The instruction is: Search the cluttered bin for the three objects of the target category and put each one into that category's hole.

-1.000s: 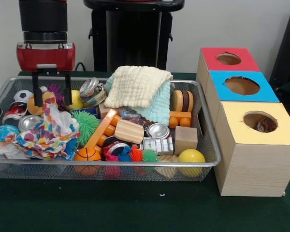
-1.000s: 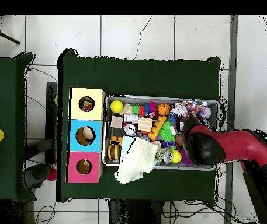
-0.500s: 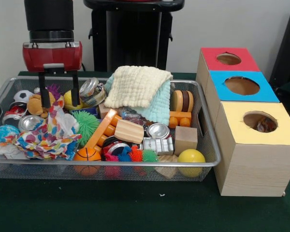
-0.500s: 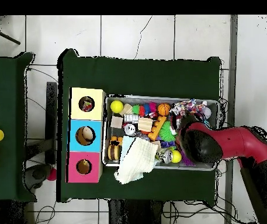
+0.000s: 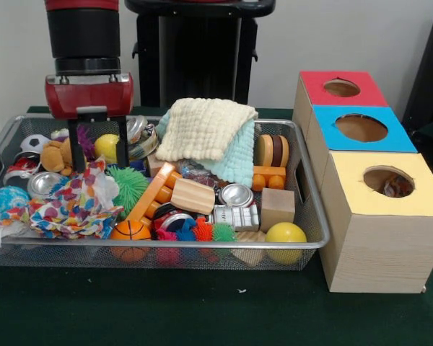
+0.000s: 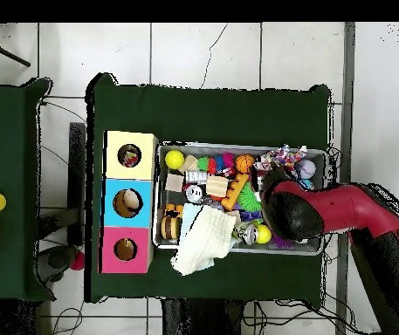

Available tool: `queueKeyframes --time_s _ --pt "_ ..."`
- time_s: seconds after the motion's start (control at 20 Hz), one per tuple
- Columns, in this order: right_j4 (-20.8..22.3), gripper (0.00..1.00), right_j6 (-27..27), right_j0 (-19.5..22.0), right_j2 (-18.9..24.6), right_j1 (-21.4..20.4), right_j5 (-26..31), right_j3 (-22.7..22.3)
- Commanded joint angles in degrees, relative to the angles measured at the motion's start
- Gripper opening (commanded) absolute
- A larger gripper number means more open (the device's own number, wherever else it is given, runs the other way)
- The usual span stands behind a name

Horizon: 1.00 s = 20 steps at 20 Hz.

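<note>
— Where is the hand (image 5: 97, 150) right now?

— Over the left part of the wire bin (image 5: 314, 216) in the front view, just above the clutter. Its two dark fingers (image 5: 73, 151) are spread apart and hold nothing. A yellow ball (image 5: 106, 147) sits between them, a little behind; I cannot tell whether either finger touches it.

— What lies around it?

— A brown stuffed toy (image 5: 55, 155) is just to the left of the left finger, and a crumpled cloth with coloured patches (image 5: 72, 205) lies just in front of the fingertips. A green spiky ball (image 5: 130, 186) is just beside the right finger, and a tilted tin can (image 5: 135, 133) sits behind it.

— And the rest of the bin?

— A cream knitted cloth (image 5: 206, 130) is draped over the back middle. In front of it lie a long orange block (image 5: 153, 191), a wooden block (image 5: 193, 195), another can (image 5: 236, 194) and a wooden cube (image 5: 277, 209). A small basketball (image 5: 130, 231) and a second yellow ball (image 5: 286, 234) sit against the front wall.

— Where are the holes?

— In three boxes standing on the green bench (image 5: 202, 313) just right of the bin: a red box (image 5: 314, 84) farthest back, a blue box (image 5: 332, 133) in the middle, a yellow box (image 5: 350, 187) nearest. Something small lies inside the yellow one's hole; I cannot make out what.

— And from overhead?

— The red arm (image 6: 342, 209) covers the bin's right end.
</note>
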State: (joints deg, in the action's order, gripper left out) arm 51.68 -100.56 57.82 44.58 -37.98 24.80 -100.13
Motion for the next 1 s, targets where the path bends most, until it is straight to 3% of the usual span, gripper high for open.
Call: queueKeyframes --time_s 0.05,0.25,0.65,0.7,0.85,1.0 --pt "7.9 1.0 17.4 -1.3 -0.9 3.8 3.1 4.7" --pt "10.8 1.0 19.9 -0.8 -0.8 4.9 3.3 5.7" --pt "11.2 1.0 21.7 0.4 0.5 6.2 4.5 6.4" --pt "9.3 0.0 18.9 0.7 0.1 6.5 5.4 6.2" --pt "8.4 0.0 21.4 1.2 1.6 6.4 6.1 6.0" --pt "6.6 0.0 20.6 0.8 1.0 5.9 8.8 5.6"
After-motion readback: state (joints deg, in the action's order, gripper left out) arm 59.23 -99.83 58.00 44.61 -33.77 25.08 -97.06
